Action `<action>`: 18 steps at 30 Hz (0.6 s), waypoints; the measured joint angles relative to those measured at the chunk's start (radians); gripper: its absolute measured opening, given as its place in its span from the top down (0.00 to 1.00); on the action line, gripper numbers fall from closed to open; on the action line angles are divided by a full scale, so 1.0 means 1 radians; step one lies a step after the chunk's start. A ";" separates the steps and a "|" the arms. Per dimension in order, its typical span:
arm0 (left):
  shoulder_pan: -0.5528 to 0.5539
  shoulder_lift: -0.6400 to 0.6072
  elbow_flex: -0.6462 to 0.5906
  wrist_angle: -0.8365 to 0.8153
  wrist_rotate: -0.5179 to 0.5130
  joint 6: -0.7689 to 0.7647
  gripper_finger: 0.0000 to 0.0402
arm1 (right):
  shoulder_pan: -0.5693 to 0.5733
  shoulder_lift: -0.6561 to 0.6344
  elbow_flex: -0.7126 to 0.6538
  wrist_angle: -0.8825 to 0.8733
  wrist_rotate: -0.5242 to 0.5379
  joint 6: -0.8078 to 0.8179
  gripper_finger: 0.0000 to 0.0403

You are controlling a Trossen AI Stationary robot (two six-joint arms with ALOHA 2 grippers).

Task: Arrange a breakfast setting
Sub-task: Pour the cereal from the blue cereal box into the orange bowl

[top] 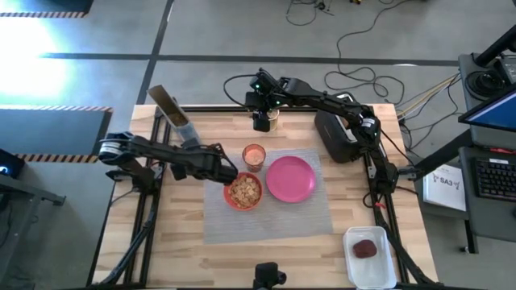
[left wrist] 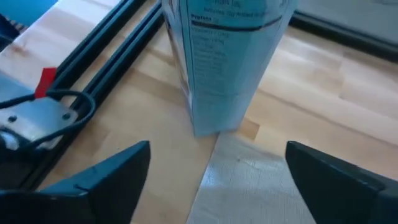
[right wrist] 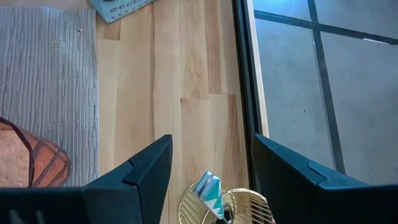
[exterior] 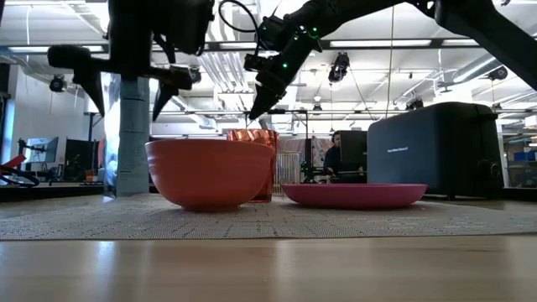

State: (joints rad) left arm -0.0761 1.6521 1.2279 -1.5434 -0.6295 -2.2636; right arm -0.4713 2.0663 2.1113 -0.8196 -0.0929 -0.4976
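Two claws: we see both above the back half of the table [top: 161,258], and neither holds anything.
Left claw: the left claw [top: 230,174] hangs at the bowl's left rim, its dark fingers [left wrist: 115,177] spread wide with only wood and mat between them.
Right claw: the right claw [top: 262,122] sits at the table's far edge, fingers parted, over a small gold wire holder [right wrist: 227,208] with a teal packet [right wrist: 208,186] in it.
Placemat: the grey woven placemat [top: 274,217] lies flat in the middle of the table.
Bowl: the red-orange bowl [top: 243,192] stands on the mat's left part, and we see tan cereal inside it.
Plate: the pink plate [top: 290,179] is on the mat, just right of the bowl.
Cup: the small orange cup [top: 254,155] stands at the mat's back edge, behind the bowl.
Cereal box: a tall pale-blue box [left wrist: 227,62] stands upright on the wood, just off the mat's far-left corner.
Toaster: a black toaster [top: 334,135] sits behind the mat on the right.
Tray: a white tray [top: 391,262] at the near right corner carries the small dark-red item [top: 365,249].
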 joint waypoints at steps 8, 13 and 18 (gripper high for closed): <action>0.008 0.045 -0.049 0.005 -0.110 -0.088 0.01 | 0.000 0.000 0.000 0.003 0.000 0.000 0.48; 0.032 0.084 -0.076 0.007 -0.123 -0.132 0.01 | 0.000 0.000 0.000 0.008 0.000 0.000 0.48; 0.060 0.139 -0.086 0.007 -0.165 -0.166 0.01 | 0.000 0.000 0.000 0.016 0.000 0.000 0.48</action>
State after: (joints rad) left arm -0.0160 1.7915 1.1419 -1.5362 -0.7948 -2.4301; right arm -0.4713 2.0663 2.1113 -0.8036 -0.0929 -0.4976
